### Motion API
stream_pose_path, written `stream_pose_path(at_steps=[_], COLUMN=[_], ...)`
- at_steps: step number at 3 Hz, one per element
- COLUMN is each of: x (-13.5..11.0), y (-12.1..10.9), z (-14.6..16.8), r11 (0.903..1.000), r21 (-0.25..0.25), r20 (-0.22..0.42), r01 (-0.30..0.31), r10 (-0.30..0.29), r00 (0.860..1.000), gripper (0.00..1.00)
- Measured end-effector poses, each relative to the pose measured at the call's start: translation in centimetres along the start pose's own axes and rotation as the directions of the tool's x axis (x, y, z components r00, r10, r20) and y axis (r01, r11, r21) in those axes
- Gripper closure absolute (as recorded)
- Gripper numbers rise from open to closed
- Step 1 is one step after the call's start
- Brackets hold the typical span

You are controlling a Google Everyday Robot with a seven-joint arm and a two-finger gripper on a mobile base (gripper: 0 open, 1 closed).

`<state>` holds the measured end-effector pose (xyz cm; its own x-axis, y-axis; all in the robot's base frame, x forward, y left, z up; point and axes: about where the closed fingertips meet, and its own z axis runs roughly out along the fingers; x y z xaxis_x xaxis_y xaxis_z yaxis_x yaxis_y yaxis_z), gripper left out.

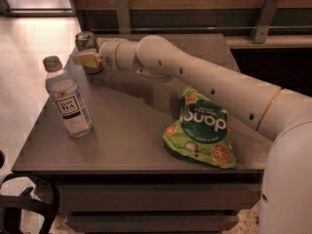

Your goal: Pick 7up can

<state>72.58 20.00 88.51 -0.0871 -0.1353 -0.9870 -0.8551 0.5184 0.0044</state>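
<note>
Three items: can point(86, 40), bottle point(68, 99), bag point(202, 127).
Gripper point(84, 58): against can's lower side; grip state not discernible.
Bottle: near can, upright.
Bag: well apart from can, lying.

Scene dimly lit in a warm brown tone, strong glare seen on the floor point(29, 38) at upper left, soft shadow cast by the arm point(204, 77) across the table point(122, 140), end effector point(85, 59) lit palely at the table's far-left corner by the 7up can point(86, 39).
</note>
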Motion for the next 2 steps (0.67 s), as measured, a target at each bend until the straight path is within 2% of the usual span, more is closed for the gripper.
stream_pose_path(at_steps=[1, 2], x=[0.0, -0.01], y=[0.23, 0.4], z=[0.19, 0.32], r11=[1.0, 1.0], r21=[-0.004, -0.007], r20=[0.0, 0.0], r01=[0.0, 0.0], r10=[0.0, 0.0], r00=[1.0, 1.0], gripper=[0.64, 0.88])
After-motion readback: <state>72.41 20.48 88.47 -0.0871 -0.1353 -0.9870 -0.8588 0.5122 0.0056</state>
